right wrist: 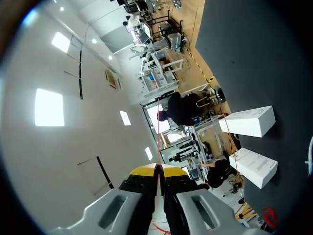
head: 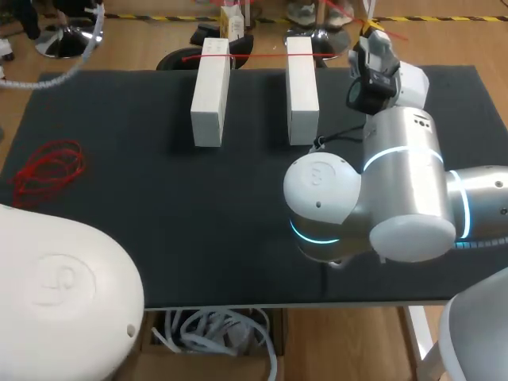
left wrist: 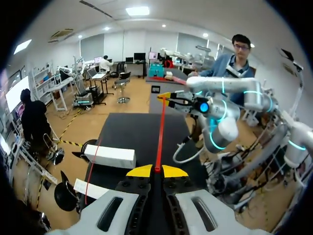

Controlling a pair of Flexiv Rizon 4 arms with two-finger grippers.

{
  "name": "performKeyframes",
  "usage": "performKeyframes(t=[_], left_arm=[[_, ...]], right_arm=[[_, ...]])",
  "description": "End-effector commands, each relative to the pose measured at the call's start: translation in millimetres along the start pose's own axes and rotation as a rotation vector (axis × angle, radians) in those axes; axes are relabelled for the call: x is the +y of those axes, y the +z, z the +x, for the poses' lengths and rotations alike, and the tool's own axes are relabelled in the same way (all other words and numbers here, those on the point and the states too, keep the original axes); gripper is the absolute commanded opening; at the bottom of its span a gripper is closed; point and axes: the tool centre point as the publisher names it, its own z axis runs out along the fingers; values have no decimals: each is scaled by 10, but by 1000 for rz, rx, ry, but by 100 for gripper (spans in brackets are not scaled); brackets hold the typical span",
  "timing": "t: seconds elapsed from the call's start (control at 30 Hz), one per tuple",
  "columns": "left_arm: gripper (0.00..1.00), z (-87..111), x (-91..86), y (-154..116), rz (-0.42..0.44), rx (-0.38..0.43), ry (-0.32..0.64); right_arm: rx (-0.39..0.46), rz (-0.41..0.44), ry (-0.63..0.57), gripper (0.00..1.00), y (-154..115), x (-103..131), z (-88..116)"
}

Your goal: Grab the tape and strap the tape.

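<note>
A thin red tape point(left wrist: 160, 132) runs taut from my left gripper point(left wrist: 156, 170), whose yellow tips are shut on it, to my right gripper point(left wrist: 167, 96) across the table. In the right wrist view the right gripper point(right wrist: 157, 169) is also shut on the tape point(right wrist: 158, 132). From the head view a red strand point(head: 262, 55) crosses the far ends of two white boxes point(head: 210, 95) point(head: 302, 87). The right gripper point(head: 369, 36) is just right of them at the far edge. My left gripper is out of the head view.
A loose bundle of red tape point(head: 48, 171) lies on the black mat point(head: 159, 222) at the left. The bulky right arm point(head: 397, 190) hangs over the right half of the table. The left arm's white housing point(head: 63, 294) fills the near left corner.
</note>
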Motion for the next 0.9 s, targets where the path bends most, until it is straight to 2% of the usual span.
performKeyframes(t=[0.03,0.33,0.9], left_arm=[[0,27,-85,31,-509,-52,-21],[0,108,-196,136,-478,-78,15],[0,432,-306,303,-396,-112,29]], right_arm=[[-8,-2,-3,0,1,-3,35],[-8,-2,-3,0,1,-3,35],[-8,-2,-3,0,1,-3,35]])
